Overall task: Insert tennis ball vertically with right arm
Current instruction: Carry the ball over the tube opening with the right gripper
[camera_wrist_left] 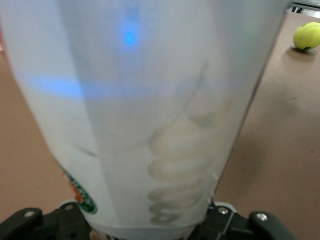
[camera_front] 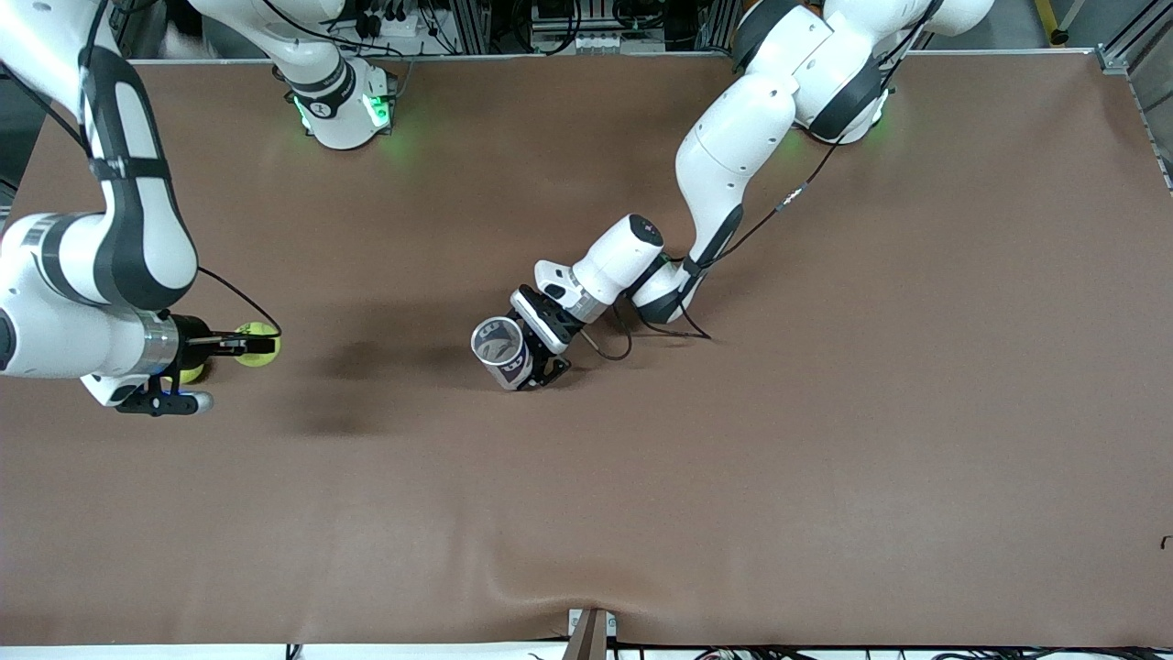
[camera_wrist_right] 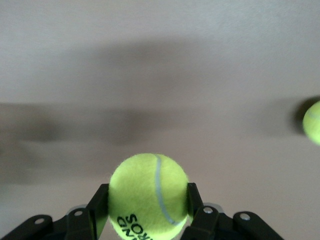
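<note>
Right gripper (camera_front: 261, 346): black, two fingers, at the right arm's end of the table, clamped on a yellow-green tennis ball (camera_front: 256, 344). In the right wrist view the held ball (camera_wrist_right: 149, 195) sits squeezed between both fingers (camera_wrist_right: 98, 207), black lettering on its lower face, bare brown table (camera_wrist_right: 160, 75) below it. The ball is lifted off the surface.

Second tennis ball (camera_front: 191, 373): same colour, on the table just beside the right gripper, half covered by the wrist in the front view. A yellow-green ball also shows at the edge of the right wrist view (camera_wrist_right: 312, 122), apart from the held one.

Left gripper (camera_front: 541, 353): black, two fingers, near the middle of the table, closed around a plastic tube (camera_front: 502, 352). The tube is a pale, translucent can with a dark printed label and an open round mouth, standing roughly upright with a slight tilt. Its inside looks light grey from above; no contents can be made out. In the left wrist view the tube (camera_wrist_left: 145, 115) fills nearly the whole picture, showing faint lettering and a small green and orange mark near its base.

Tube and held ball lie well apart, the tube toward the left arm's end.

Table (camera_front: 825, 440): brown covering, slightly wrinkled at the edge nearest the front camera.
</note>
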{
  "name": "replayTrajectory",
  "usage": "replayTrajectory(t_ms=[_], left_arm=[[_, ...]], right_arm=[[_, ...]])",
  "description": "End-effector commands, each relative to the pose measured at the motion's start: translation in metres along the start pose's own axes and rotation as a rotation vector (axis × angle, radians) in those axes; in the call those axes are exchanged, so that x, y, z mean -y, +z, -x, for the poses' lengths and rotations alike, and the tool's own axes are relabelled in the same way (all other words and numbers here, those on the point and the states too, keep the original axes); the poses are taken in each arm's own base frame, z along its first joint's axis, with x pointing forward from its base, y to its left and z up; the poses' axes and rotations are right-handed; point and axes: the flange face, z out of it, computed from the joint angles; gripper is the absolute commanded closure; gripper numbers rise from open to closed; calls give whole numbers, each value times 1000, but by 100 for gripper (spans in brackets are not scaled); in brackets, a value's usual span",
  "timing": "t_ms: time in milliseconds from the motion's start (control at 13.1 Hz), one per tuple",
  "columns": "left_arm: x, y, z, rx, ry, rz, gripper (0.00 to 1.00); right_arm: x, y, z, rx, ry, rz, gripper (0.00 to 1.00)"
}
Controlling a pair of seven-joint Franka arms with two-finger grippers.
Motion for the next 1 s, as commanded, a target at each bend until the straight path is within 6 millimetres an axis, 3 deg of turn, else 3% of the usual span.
replayTrajectory(t_ms=[0,383,689,842,919], left_arm=[[0,-1,-4,-25,14,-5,24],[-1,-2,-5,-25,14,-5,24],[1,-2,-5,-26,14,-7,24],[-1,-2,-6,-28,15,-5,24],[-1,-2,-6,-28,15,-5,24]], right_arm=[[71,-22,15,6,90,-9,91],[222,-66,61,-21,344,-90,91],[304,-69,91,-28,465,-166,91],[340,-59,99,-72,503,-195,91],[346,-50,95,-84,505,-200,91]])
